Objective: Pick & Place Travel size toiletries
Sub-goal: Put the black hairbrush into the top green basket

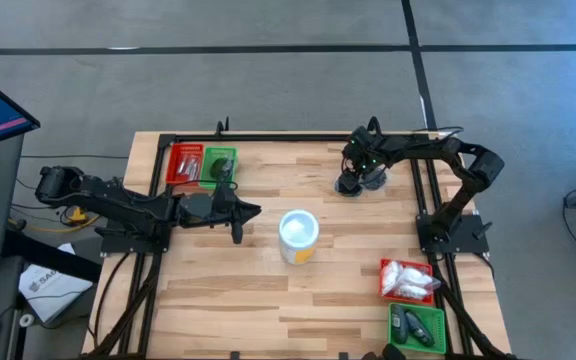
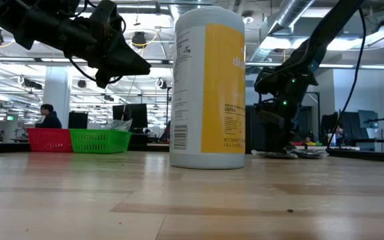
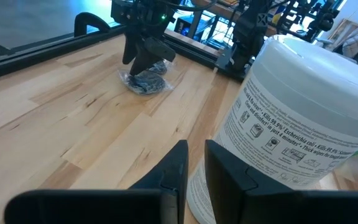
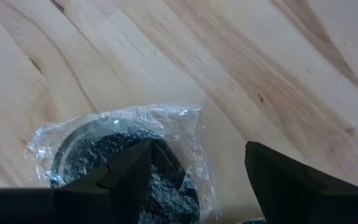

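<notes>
1. Right gripper [image 4: 194,180] is down low over the table [image 1: 268,300], its fingers [image 4: 129,177] spread wide and released, gripping nothing.
2. The toiletry packet [image 4: 98,146] lies flat on the wood right under those fingers: one fingertip overlaps its crinkled edge, the other stands over bare wood just beside it.
3. What a look at it in the right wrist view: a dark grey round flat piece sealed in clear, wrinkly film that catches the light.
4. From above, the same packet [image 1: 351,186] is just a small dark spot beneath the right gripper [image 1: 360,178], details lost.
5. The left wrist view catches it from across the table [image 3: 145,81], with the right arm's dark fingers standing on top of it.
6. Left gripper [image 3: 194,168] hangs in the air beside the white canister [image 3: 291,118], fingers nearly together with a thin gap, nothing between them.
7. The level view shows the left gripper [image 2: 135,67] well clear of the wood.
</notes>
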`<state>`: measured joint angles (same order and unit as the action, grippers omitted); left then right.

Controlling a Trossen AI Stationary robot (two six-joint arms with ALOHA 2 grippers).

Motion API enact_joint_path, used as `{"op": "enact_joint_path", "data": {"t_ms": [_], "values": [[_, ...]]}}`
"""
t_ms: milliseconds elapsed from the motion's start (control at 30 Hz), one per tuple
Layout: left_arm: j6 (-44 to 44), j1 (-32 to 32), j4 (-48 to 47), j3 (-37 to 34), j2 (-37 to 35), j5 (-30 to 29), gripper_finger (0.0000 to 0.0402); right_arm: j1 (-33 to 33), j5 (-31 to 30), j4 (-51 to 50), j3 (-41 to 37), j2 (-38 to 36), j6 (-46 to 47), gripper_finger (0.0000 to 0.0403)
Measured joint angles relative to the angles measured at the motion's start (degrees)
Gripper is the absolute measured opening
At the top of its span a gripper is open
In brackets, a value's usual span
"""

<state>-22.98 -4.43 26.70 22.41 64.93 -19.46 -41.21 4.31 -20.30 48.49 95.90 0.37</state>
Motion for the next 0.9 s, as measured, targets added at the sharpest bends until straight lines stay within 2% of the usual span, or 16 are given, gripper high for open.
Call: {"op": "enact_joint_path", "data": {"t_ms": [133, 333, 433, 600, 733, 900], "values": [[0.00, 0.00, 0.02, 0.00, -0.02, 0.00, 0.0045, 0.00, 0.92, 0.92, -0.02, 0.00, 1.67, 0.0229], [0.00, 0.00, 0.02, 0.00, -0.03, 0.03, 0.0045, 0.32, 7.21, 3.73, 0.18, 3.40, 2.76, 0.0208], [0.02, 0.00, 0.09, 0.00, -0.04, 0.17, 0.0045, 0.56, 7.20, 3.22, 1.82, 6.28, 1.04, 0.0203], [0.02, 0.00, 0.19, 0.00, -0.04, 0.17, 0.0045, 1.25, 6.32, 1.25, 4.05, 6.54, 1.43, 0.0183], [0.02, 0.00, 0.26, 0.00, -0.04, 0.13, 0.0045, 1.83, 5.47, 0.16, 4.81, 6.69, 1.15, 0.0143], [0.02, 0.00, 0.33, 0.00, -0.04, 0.13, 0.0045, 2.24, 6.31, -0.91, 4.76, 6.69, -0.26, 0.0059]]}}
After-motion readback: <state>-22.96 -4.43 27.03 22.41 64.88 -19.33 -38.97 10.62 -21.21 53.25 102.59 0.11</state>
